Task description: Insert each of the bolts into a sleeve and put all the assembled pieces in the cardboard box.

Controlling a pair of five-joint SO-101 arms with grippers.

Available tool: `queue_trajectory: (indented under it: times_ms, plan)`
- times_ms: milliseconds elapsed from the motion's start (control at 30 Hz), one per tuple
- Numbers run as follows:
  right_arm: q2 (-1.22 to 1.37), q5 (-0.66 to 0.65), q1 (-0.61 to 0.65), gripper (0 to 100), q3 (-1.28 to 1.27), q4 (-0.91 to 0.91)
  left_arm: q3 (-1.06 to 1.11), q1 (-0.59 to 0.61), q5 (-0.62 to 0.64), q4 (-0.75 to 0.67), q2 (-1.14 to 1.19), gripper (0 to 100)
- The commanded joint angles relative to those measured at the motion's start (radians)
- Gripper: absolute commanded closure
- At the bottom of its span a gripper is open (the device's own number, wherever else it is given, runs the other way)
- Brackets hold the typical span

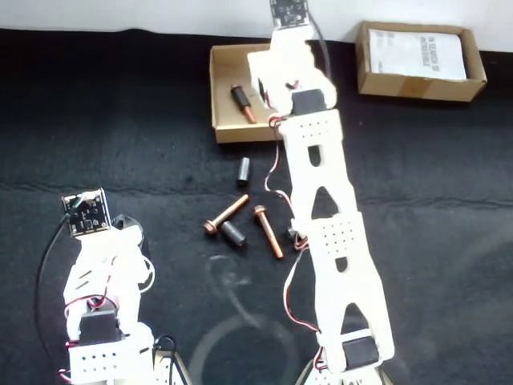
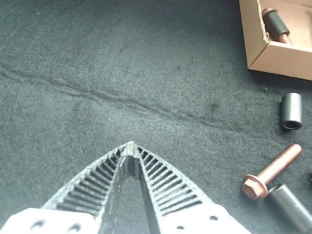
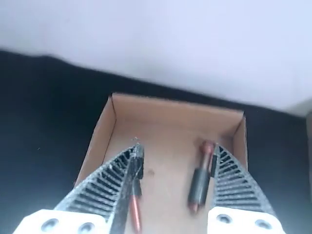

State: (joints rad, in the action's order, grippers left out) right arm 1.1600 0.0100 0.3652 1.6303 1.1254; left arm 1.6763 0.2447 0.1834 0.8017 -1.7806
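Two copper bolts (image 1: 226, 215) and two dark sleeves (image 1: 233, 233) lie loose on the black mat (image 1: 120, 120). Two assembled pieces (image 1: 240, 103) — each a copper shaft through a dark sleeve — lie in the cardboard box (image 1: 223, 88) (one shows by one finger). The right gripper (image 3: 178, 151) hangs spread above it; the left gripper (image 2: 130, 145) is pressed together.

Bare tabletop (image 1: 144, 136) stretches ahead of the left arm (image 1: 100, 273) up to the cardboard box (image 1: 215, 88), loose bolts (image 1: 232, 210) and sleeves (image 1: 233, 233) cluster beside that lane, and the right arm (image 1: 321, 200) overhangs the box's right side.
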Motion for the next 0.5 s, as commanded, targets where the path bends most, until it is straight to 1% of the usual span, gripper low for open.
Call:
queue_trajectory:
  times_ms: [0,167,367,467]
  plan:
    - [-0.071,-0.005,0.001,79.6,0.143,0.18,0.018,-0.005,-0.008,-0.003,-0.022,99]
    - [-0.168,-0.005,-0.001,79.6,0.139,0.4,0.018,-0.005,-0.008,-0.003,-0.022,99]
    - [-0.26,-0.005,0.044,79.6,0.137,0.642,0.018,-0.005,-0.008,-0.003,-0.022,99]
    - [-0.315,-0.005,0.041,79.6,0.131,0.641,0.018,-0.005,-0.008,-0.003,-0.022,99]
